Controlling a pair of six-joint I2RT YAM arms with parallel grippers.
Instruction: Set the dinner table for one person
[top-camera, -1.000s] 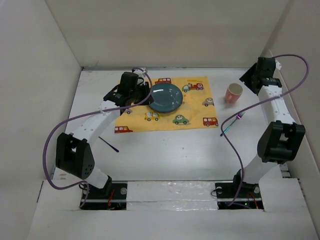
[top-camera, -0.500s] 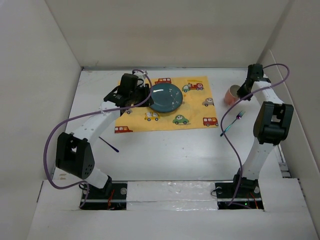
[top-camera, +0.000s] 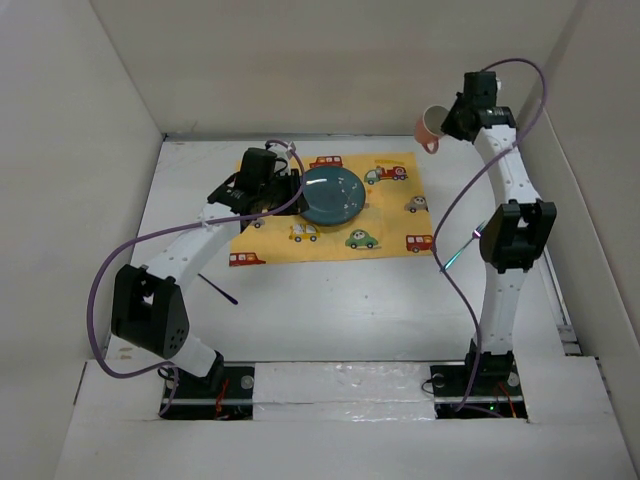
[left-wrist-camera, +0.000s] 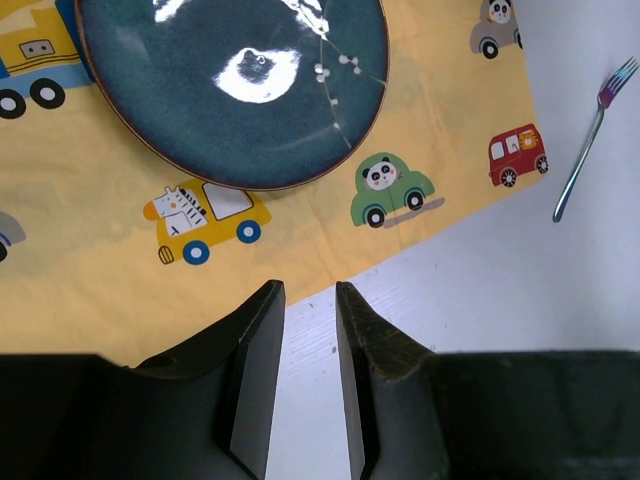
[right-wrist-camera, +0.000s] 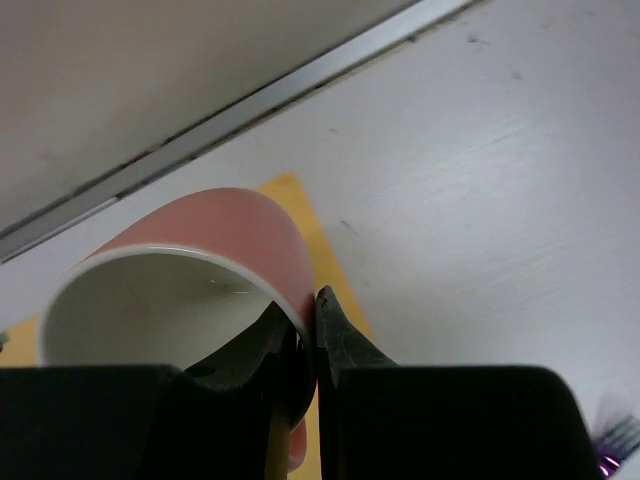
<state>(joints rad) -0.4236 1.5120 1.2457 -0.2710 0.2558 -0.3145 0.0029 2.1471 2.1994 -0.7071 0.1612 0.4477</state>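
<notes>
On the white dinner table (top-camera: 340, 300) a yellow mat (top-camera: 390, 215) printed with cars carries a teal plate (top-camera: 332, 194). My left gripper (top-camera: 288, 192) hovers at the plate's left edge. In the left wrist view its jaws (left-wrist-camera: 305, 292) stand slightly open with nothing between them, over the mat (left-wrist-camera: 90, 290) below the plate (left-wrist-camera: 230, 90). My right gripper (top-camera: 443, 125) is raised at the back right, shut on the rim of a pink cup (top-camera: 428, 128). One finger is inside the cup (right-wrist-camera: 200, 240) and one outside (right-wrist-camera: 300, 308); the cup tilts on its side.
A fork (top-camera: 462, 248) with an iridescent handle lies on the table right of the mat, also in the left wrist view (left-wrist-camera: 590, 130). A thin dark purple utensil (top-camera: 217, 288) lies near the left arm. White walls enclose the table on three sides.
My right gripper closed on the pink cup right of the mat and lifted it up and toward the back. The left arm has stayed in place.
</notes>
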